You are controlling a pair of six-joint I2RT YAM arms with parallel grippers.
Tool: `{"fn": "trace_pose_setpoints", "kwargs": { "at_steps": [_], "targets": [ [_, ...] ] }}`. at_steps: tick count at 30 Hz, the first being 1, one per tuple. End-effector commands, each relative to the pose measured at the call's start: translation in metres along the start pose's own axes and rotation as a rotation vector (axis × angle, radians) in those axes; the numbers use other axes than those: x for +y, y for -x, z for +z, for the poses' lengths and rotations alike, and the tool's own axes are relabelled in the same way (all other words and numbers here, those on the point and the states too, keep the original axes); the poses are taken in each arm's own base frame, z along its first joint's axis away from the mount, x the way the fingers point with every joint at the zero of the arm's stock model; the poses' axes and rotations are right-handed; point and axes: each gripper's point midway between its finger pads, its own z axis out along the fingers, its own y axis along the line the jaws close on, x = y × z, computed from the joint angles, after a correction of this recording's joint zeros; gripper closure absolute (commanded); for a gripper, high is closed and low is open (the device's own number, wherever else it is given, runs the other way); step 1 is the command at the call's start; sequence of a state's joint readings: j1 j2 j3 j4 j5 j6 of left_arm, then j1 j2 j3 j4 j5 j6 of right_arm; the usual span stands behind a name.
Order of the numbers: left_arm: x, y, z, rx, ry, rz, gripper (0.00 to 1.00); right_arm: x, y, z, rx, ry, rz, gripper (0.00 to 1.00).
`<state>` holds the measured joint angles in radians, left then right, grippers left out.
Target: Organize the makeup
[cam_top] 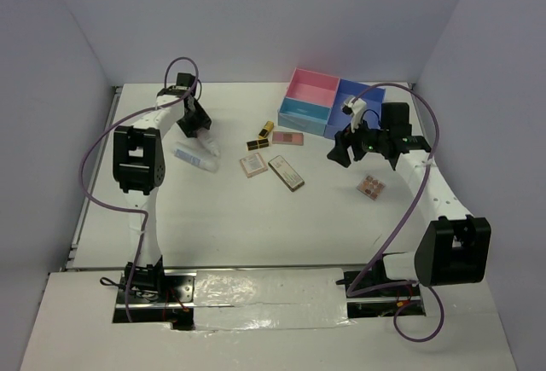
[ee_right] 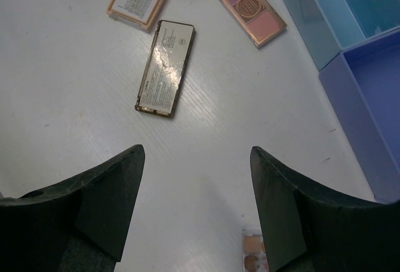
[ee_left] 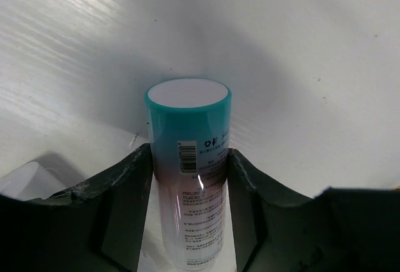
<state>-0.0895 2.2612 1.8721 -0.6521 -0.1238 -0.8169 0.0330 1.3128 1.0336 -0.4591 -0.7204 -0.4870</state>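
Note:
A white tube with a teal end [ee_left: 187, 122] stands between the fingers of my left gripper [ee_left: 190, 154], which press on both its sides at the far left of the table [cam_top: 198, 122]. Another pale tube [cam_top: 192, 156] lies just in front of it. Mid-table lie two black-and-gold lipsticks [cam_top: 262, 136], a pink palette [cam_top: 287, 138], a square palette [cam_top: 252, 165] and a long brown palette [cam_top: 287, 173]. My right gripper [cam_top: 363, 145] hangs open over bare table [ee_right: 195, 159]. A small palette [ee_right: 255, 253] lies by its right finger.
The pink-and-blue compartment box [cam_top: 303, 115] stands at the back, right of centre; its blue walls [ee_right: 312, 28] fill the right wrist view's upper right. White walls close the table at the back and both sides.

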Motion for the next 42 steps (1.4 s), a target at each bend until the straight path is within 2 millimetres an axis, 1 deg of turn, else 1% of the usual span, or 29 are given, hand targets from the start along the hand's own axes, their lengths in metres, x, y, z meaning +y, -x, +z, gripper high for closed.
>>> {"fn": "trace_pose_setpoints", "kwargs": {
  "at_steps": [1,2,3,4,5,7,9,10,12,14,15,16,17,18,19,22,23,25,27,29,31,32,34,35,37,38,40,41,42],
  "targets": [
    [-0.021,-0.003,0.008,0.024,-0.09,-0.01,0.81,-0.006,0.026,-0.008,-0.063,-0.017,-0.04,0.24],
    [-0.027,-0.004,0.006,0.033,-0.123,-0.01,0.86,-0.007,0.025,-0.009,-0.063,-0.021,-0.038,0.24],
    [-0.029,-0.003,0.004,0.028,-0.137,-0.013,0.9,-0.007,0.025,-0.01,-0.064,-0.024,-0.039,0.24],
    [-0.037,-0.001,-0.003,0.023,-0.173,-0.016,0.93,-0.008,0.026,-0.011,-0.064,-0.024,-0.042,0.24],
    [-0.044,0.004,-0.006,0.006,-0.206,-0.019,1.0,-0.008,0.025,-0.011,-0.064,-0.026,-0.044,0.24],
    [-0.055,0.006,-0.017,0.005,-0.269,-0.025,1.0,-0.009,0.026,-0.012,-0.067,-0.026,-0.043,0.24],
    [-0.067,0.014,-0.027,-0.02,-0.332,-0.032,1.0,-0.009,0.027,-0.012,-0.069,-0.024,-0.048,0.24],
    [-0.074,0.014,-0.035,-0.015,-0.371,-0.037,1.0,-0.009,0.028,-0.012,-0.071,-0.023,-0.049,0.24],
    [-0.085,0.021,-0.049,-0.04,-0.432,-0.042,1.0,-0.008,0.028,-0.012,-0.073,-0.022,-0.05,0.24],
    [-0.095,0.022,-0.059,-0.037,-0.487,-0.042,1.0,-0.008,0.028,-0.013,-0.074,-0.023,-0.05,0.24],
    [-0.103,0.025,-0.069,-0.054,-0.529,-0.039,1.0,-0.008,0.029,-0.013,-0.075,-0.022,-0.052,0.24],
    [-0.11,0.023,-0.075,-0.041,-0.568,-0.034,1.0,-0.008,0.029,-0.013,-0.077,-0.024,-0.052,0.24],
    [-0.115,0.023,-0.08,-0.042,-0.593,-0.03,1.0,-0.016,0.028,-0.019,-0.081,-0.048,-0.041,0.24],
    [-0.125,0.024,-0.087,-0.055,-0.635,-0.025,1.0,-0.017,0.029,-0.02,-0.084,-0.051,-0.04,0.24],
    [-0.133,0.02,-0.093,-0.038,-0.676,-0.017,1.0,-0.018,0.029,-0.02,-0.085,-0.054,-0.04,0.24],
    [-0.156,0.018,-0.109,-0.04,-0.769,-0.007,1.0,-0.02,0.029,-0.023,-0.093,-0.064,-0.038,0.24],
    [-0.163,0.014,-0.115,-0.031,-0.8,0.005,1.0,-0.019,0.029,-0.024,-0.095,-0.062,-0.038,0.24],
    [-0.178,0.016,-0.127,-0.045,-0.853,0.008,1.0,-0.021,0.028,-0.025,-0.094,-0.066,-0.037,0.24],
    [-0.193,0.012,-0.137,-0.047,-0.9,0.023,1.0,-0.023,0.027,-0.026,-0.094,-0.071,-0.036,0.24],
    [-0.205,0.008,-0.143,-0.046,-0.932,0.035,1.0,-0.025,0.027,-0.027,-0.096,-0.077,-0.034,0.24],
    [-0.221,0.008,-0.15,-0.045,-0.981,0.037,1.0,-0.026,0.027,-0.028,-0.101,-0.08,-0.032,0.24],
    [-0.23,0.003,-0.155,-0.041,-1.01,0.042,1.0,-0.027,0.028,-0.029,-0.104,-0.084,-0.029,0.24],
    [-0.244,0.0,-0.159,-0.02,-1.056,0.015,1.0,-0.03,0.03,-0.032,-0.113,-0.096,-0.023,0.24],
    [-0.258,-0.003,-0.168,-0.035,-1.108,0.019,1.0,-0.031,0.032,-0.033,-0.124,-0.103,-0.017,0.24],
    [-0.271,-0.007,-0.169,-0.017,-1.151,-0.036,1.0,-0.035,0.032,-0.037,-0.135,-0.118,-0.005,0.24],
    [-0.285,-0.012,-0.175,-0.011,-1.2,-0.064,1.0,-0.036,0.033,-0.038,-0.143,-0.12,0.003,0.24],
    [-0.299,-0.015,-0.178,-0.023,-1.238,-0.103,1.0,-0.039,0.033,-0.04,-0.149,-0.127,0.011,0.24],
    [-0.314,-0.023,-0.181,-0.012,-1.271,-0.124,1.0,-0.04,0.035,-0.041,-0.154,-0.129,0.013,0.24],
    [-0.321,-0.026,-0.179,-0.013,-1.279,-0.136,1.0,-0.041,0.034,-0.042,-0.155,-0.131,0.018,0.24]
  ]
}}
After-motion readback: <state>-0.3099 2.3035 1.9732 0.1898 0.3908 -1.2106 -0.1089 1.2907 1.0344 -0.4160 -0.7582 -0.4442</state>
